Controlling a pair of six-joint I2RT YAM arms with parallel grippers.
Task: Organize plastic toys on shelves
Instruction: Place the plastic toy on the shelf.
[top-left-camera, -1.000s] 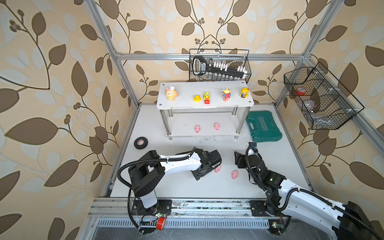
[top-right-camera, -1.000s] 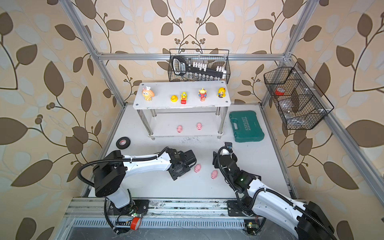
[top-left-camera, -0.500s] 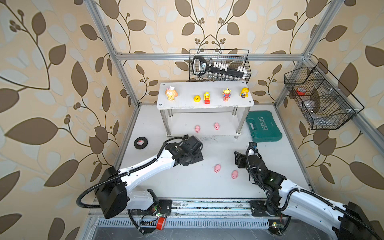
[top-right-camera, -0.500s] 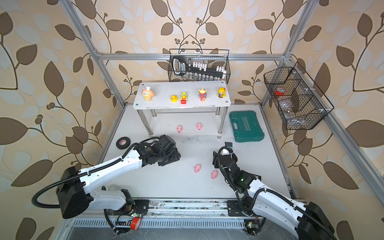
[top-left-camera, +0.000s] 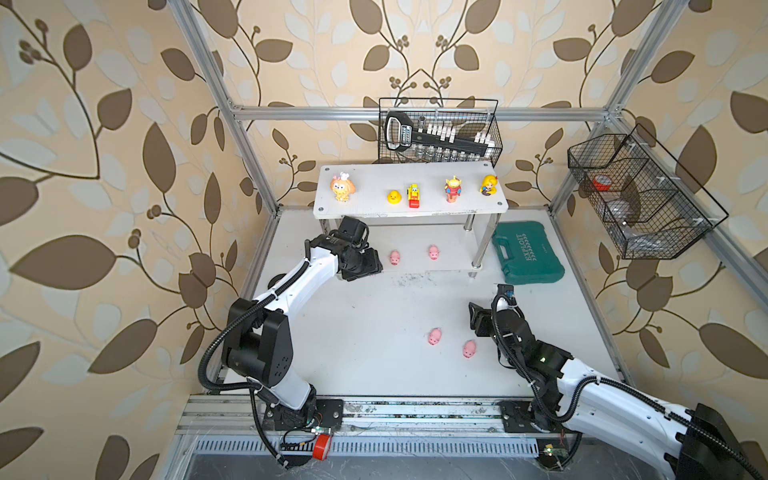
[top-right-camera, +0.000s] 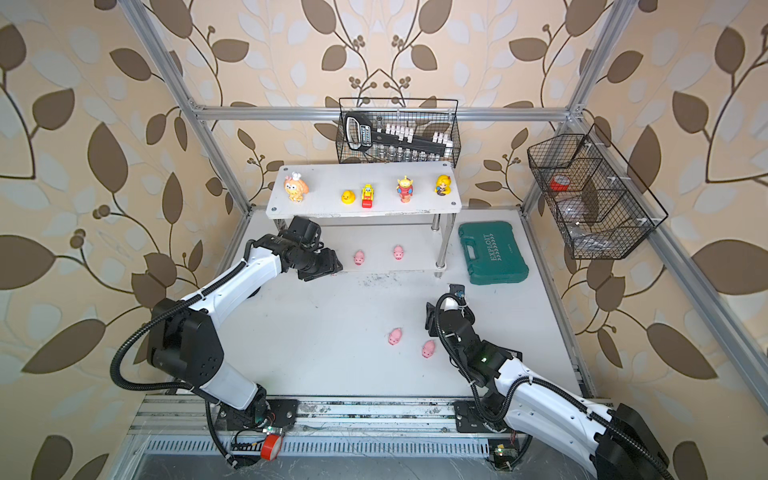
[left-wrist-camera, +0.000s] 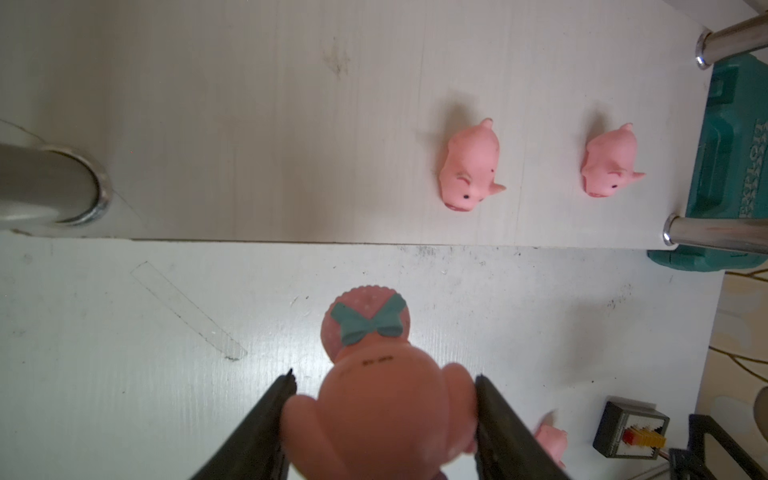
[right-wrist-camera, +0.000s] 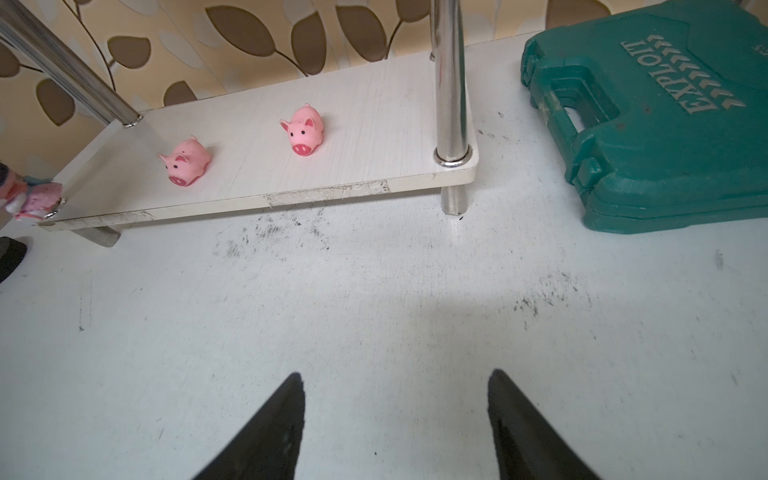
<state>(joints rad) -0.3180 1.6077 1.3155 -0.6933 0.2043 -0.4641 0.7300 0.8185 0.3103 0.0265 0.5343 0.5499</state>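
Pink, with a teal bow, a larger toy figure is sitting clamped in the left gripper (left-wrist-camera: 384, 376), just before the lower shelf (top-left-camera: 415, 262), centre-left in both top views. The right gripper (right-wrist-camera: 395, 374) is hanging spread and empty over the table (right-wrist-camera: 374, 291). Two shelved piglets (top-left-camera: 395, 257) are standing mid-frame, and two loose piglets (top-left-camera: 434, 336) are lying lower centre.

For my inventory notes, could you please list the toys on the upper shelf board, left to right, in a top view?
orange animal with bow → yellow duck → yellow-red vehicle → green-headed alien → yellow doll
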